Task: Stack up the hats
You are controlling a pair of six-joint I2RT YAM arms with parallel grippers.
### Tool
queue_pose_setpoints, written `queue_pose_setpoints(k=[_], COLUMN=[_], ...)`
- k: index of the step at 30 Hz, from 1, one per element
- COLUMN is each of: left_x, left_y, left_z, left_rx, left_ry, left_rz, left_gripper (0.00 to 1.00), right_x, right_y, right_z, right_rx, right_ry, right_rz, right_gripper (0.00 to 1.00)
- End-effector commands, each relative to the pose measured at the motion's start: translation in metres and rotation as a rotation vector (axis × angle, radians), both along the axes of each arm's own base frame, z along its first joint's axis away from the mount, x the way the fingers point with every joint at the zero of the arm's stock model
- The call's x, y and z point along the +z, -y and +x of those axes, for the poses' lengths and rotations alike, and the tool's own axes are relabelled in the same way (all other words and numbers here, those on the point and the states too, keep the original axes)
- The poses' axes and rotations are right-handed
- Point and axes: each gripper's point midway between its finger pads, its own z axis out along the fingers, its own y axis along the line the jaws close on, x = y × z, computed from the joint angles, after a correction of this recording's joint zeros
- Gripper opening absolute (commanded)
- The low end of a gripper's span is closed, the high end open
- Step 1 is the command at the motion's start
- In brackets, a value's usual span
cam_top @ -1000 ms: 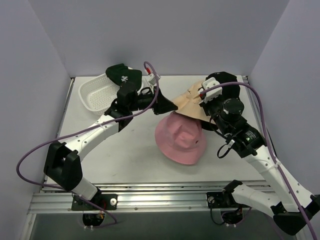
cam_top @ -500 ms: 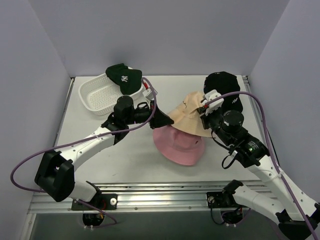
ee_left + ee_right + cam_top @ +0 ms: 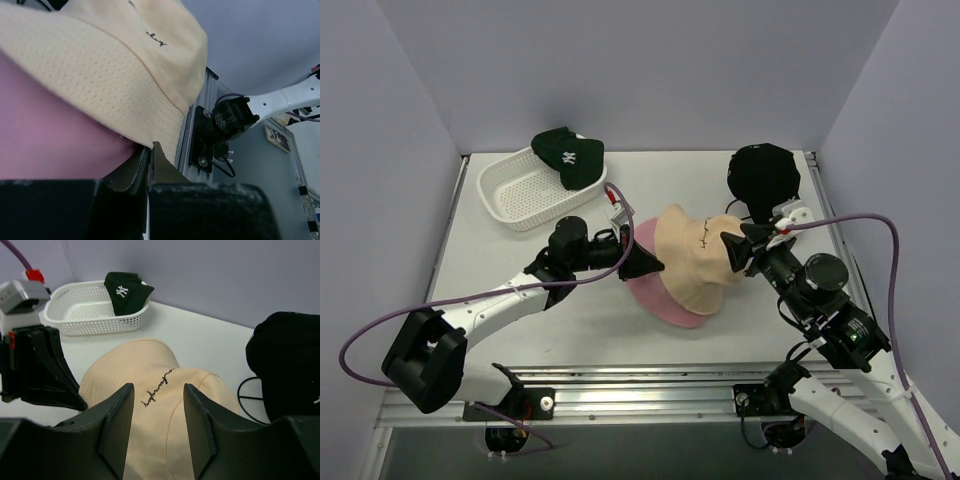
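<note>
Clad in glossy white shells along the links of the left arm [image 3: 495,298] and the right arm [image 3: 820,275], with chunky black cylindrical housings at every joint. Tipped with a matt black left gripper [image 3: 658,267] and right gripper [image 3: 728,252], each made of two wedge-shaped fingers narrowing to a point. Trailed by a thin left purple cable [image 3: 370,325] and a right purple cable [image 3: 840,218], looping wide and ending at pale connector blocks by the wrists, with a small red tag [image 3: 613,197] on the left one.
</note>
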Motion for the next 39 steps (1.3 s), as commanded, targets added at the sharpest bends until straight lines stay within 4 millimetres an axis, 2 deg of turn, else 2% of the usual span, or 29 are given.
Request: queue_pose_setpoints(k=[1, 2, 4, 10, 13, 14, 16, 17, 19, 20, 22, 27, 30, 32, 36, 39], left_x=[0.007, 0.007, 0.002, -0.003, 0.004, 0.006, 0.012, 0.016, 0.024, 0.032, 0.034, 0.048, 0.046, 0.043, 0.044, 0.044], left_y=[0.000, 0.000, -0.002, -0.003, -0.003, -0.004, -0.007, -0.007, -0.010, -0.010, -0.009, -0.003, 0.002, 0.004, 0.006, 0.007], left_z=[-0.008, -0.008, -0.008, -0.002, -0.001, 0.000, 0.001, 0.001, 0.003, 0.005, 0.007, 0.018, 0.023, 0.027, 0.029, 0.028], left_rx=[-0.017, -0.014, 0.000, 0.048, 0.061, 0.070, 0.089, 0.098, 0.119, 0.125, 0.128, 0.146, 0.145, 0.146, 0.145, 0.147], left_ry=[0.062, 0.064, 0.063, 0.022, 0.015, 0.013, 0.016, 0.019, 0.030, 0.040, 0.036, 0.037, 0.023, 0.011, 0.009, 0.007], left_rz=[-0.021, -0.022, -0.021, -0.040, -0.059, -0.061, -0.064, -0.067, -0.070, -0.077, -0.063, -0.057, -0.037, -0.023, -0.023, -0.026], left_gripper=[0.02, 0.02, 0.02, 0.02, 0.04, 0.12, 0.22, 0.33, 0.38, 0.45, 0.47, 0.53, 0.57, 0.57, 0.57, 0.55], right_x=[0.014, 0.008, 0.001, -0.023, -0.026, -0.026, -0.023, -0.023, -0.019, -0.017, -0.015, -0.024, -0.035, -0.044, -0.057, -0.064], right_y=[0.006, 0.006, 0.011, 0.005, 0.005, 0.005, 0.006, 0.006, 0.009, 0.010, 0.011, 0.009, 0.022, 0.037, 0.055, 0.059], right_z=[-0.001, -0.002, 0.000, 0.009, 0.013, 0.013, 0.012, 0.011, 0.008, 0.007, 0.005, 0.007, 0.009, 0.010, 0.011, 0.012], right_rx=[-0.062, -0.073, -0.114, -0.144, -0.159, -0.160, -0.161, -0.161, -0.161, -0.160, -0.155, -0.167, -0.266, -0.365, -0.501, -0.535], right_ry=[-0.016, -0.051, -0.084, -0.167, -0.181, -0.183, -0.179, -0.181, -0.170, -0.166, -0.159, -0.198, -0.250, -0.278, -0.318, -0.325], right_rz=[0.182, 0.212, 0.240, 0.255, 0.232, 0.230, 0.228, 0.227, 0.235, 0.237, 0.240, 0.234, 0.267, 0.274, 0.323, 0.327], right_gripper=[0.42, 0.47, 0.53, 0.53, 0.52, 0.52, 0.52, 0.52, 0.52, 0.52, 0.52, 0.52, 0.52, 0.52, 0.53, 0.53])
